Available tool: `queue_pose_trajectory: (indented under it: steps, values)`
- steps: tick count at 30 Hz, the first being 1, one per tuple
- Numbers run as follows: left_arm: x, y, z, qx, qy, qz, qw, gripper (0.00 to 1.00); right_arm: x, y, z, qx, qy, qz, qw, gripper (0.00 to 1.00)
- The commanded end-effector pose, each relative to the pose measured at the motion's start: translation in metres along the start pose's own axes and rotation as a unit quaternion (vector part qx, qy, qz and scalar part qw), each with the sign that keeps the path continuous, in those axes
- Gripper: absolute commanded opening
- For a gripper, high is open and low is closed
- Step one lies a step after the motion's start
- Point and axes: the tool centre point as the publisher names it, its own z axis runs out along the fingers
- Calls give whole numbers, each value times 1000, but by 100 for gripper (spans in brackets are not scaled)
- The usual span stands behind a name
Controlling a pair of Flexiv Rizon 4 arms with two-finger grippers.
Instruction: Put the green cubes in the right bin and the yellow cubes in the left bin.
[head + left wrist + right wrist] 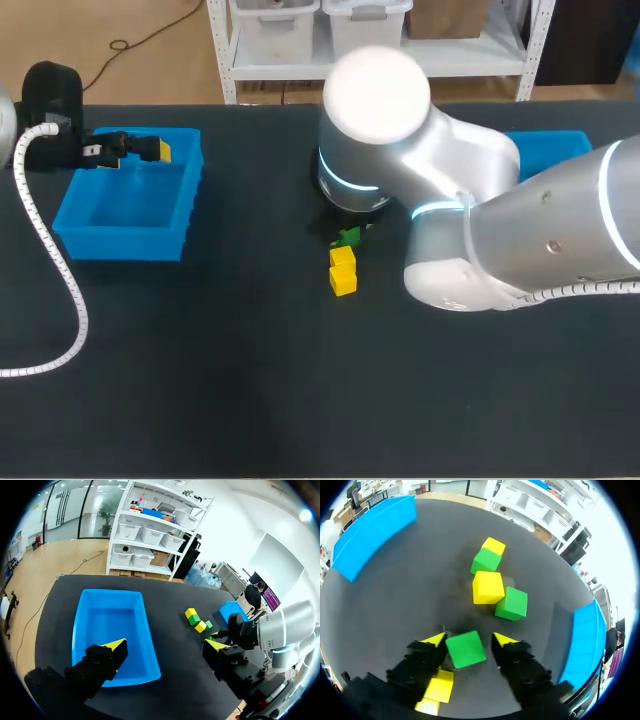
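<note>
My right fingers (506, 641) stand apart, straddling a green cube (465, 649) on the black table (395, 605); my left fingers (114, 646) gape wide, empty, above the blue bin (110, 615).

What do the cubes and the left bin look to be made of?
Green cube at the right tool: matte, even colour, no glare; perhaps painted wood or foam, cannot tell. Left bin: likely moulded plastic, smooth walls, ribbed outside.

We are in a robotics lab, our left arm (50, 92) and big silver right arm (540, 235) over a black table (200, 390), a left bin (110, 240) and right bin (548, 150) of blue plastic, small yellow cubes (343, 271) and green cubes (349, 237) between them.
</note>
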Motion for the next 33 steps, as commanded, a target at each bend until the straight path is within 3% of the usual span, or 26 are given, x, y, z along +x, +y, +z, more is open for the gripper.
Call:
queue_pose_trajectory:
  steps: [1,8,13,16,21,28,33]
  values:
    - [1,1,0,3,-3,1,1000,100,-2,0,-4,-3,1,-2,1000,0]
    - [1,1,0,3,-3,1,1000,100,-12,8,-49,-11,-34,-16,999,0]
    - [1,1,0,3,-3,1,1000,100,-34,-9,-111,-12,-111,-10,994,0]
    - [1,1,0,3,-3,1,1000,100,-47,-42,-136,7,-147,25,989,0]
    - [1,1,0,3,-3,1,1000,100,-52,-113,-141,55,-159,96,981,0]
    - [1,1,0,3,-3,1,1000,100,-22,-202,-122,103,-132,191,967,0]
    - [1,1,0,3,-3,1,1000,100,-1,-249,-104,121,-111,243,956,0]
